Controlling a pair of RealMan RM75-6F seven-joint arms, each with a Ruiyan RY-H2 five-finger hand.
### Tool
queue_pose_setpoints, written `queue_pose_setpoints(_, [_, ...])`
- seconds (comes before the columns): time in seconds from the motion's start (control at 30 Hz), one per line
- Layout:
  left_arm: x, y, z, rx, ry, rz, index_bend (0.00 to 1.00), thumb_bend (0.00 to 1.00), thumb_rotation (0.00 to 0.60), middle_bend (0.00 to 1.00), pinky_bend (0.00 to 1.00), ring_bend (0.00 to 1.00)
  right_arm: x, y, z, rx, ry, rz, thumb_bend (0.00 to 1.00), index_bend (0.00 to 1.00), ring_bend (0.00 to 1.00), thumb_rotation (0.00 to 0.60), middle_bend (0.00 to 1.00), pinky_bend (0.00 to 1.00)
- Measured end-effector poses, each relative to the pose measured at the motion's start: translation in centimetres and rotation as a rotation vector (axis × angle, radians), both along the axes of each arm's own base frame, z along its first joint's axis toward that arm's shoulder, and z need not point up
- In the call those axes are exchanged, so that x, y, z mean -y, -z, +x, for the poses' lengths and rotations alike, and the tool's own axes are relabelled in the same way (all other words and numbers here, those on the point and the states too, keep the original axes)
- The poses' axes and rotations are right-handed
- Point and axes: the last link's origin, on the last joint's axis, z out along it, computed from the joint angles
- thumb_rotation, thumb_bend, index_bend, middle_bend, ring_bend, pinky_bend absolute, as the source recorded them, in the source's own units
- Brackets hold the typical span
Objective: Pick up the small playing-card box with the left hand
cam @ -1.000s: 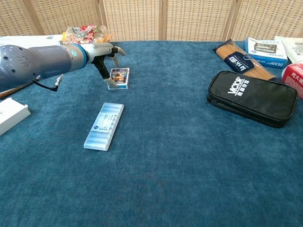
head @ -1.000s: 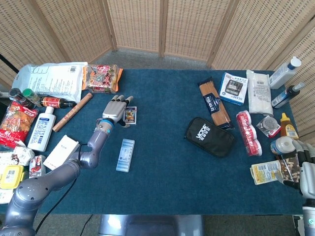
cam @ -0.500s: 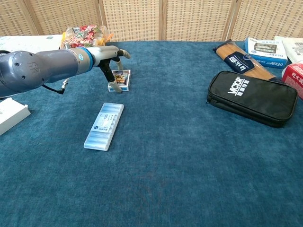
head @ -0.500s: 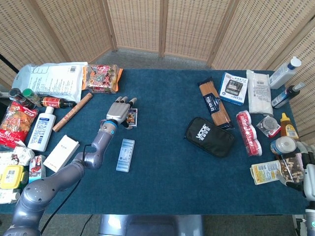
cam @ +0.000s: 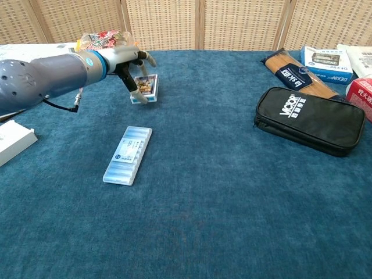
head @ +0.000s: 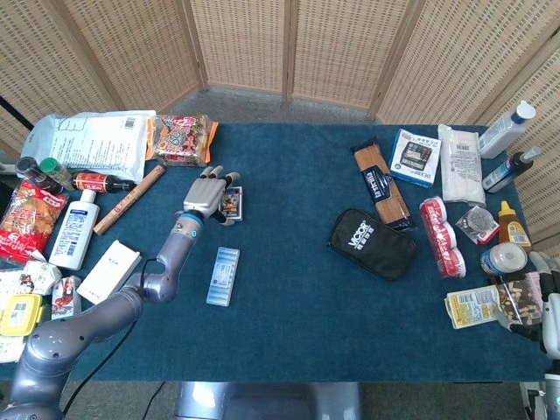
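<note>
The small playing-card box has a picture on its face. It is tilted, its far edge raised off the blue cloth. My left hand pinches its left side between the thumb and the fingers above. In the head view the left hand covers the box's left edge. The right hand shows only partly at the lower right edge, beside a snack packet. How its fingers lie I cannot make out.
A flat blue-and-white pack lies in front of the box. A white carton is at the left and a black pouch at the right. A snack bag and a brown stick lie behind the left hand.
The left hand has closed on the card box and drawn it back and up a little, so it now sits tilted instead of flat. The right hand has barely moved.
</note>
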Motion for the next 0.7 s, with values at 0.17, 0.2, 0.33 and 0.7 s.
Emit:
queue_pose_setpoints(0.17, [0.5,-2.3,0.8,0.064,0.035,0.025,0.16,0.14,0.6,0.58,0.0,0.03,0.2,0.5,0.0,0.011,-0.007,0.014,0.11,0.0,0.0,0.6,0.01,0.0])
queue_pose_setpoints(0.2, [0.6,-2.8,0.9,0.077,0.043,0.029,0.16,0.14,0.6,0.58,0.0,0.03,0.3,0.6,-0.1,0.014,-0.007,0.018,0.11,0.0,0.0,0.6,0.01,0.0])
queue_pose_setpoints(0.33, [1.6,-5.4,1.7,0.132,0.081,0.051,0.16,0.14,0.6,0.58,0.0,0.03,0.4,1.1,-0.2,0.024,-0.01,0.029,0.11,0.0,0.0,0.6,0.01,0.0])
queue_pose_setpoints(0.7, [5.4,-13.6,3.7,0.286,0.16,0.138,0.17,0.14,0.6,0.57,0.0,0.03,0.1,1.4,-0.4,0.038,-0.026,0.04,0.11,0.0,0.0,0.6,0.01,0.0])
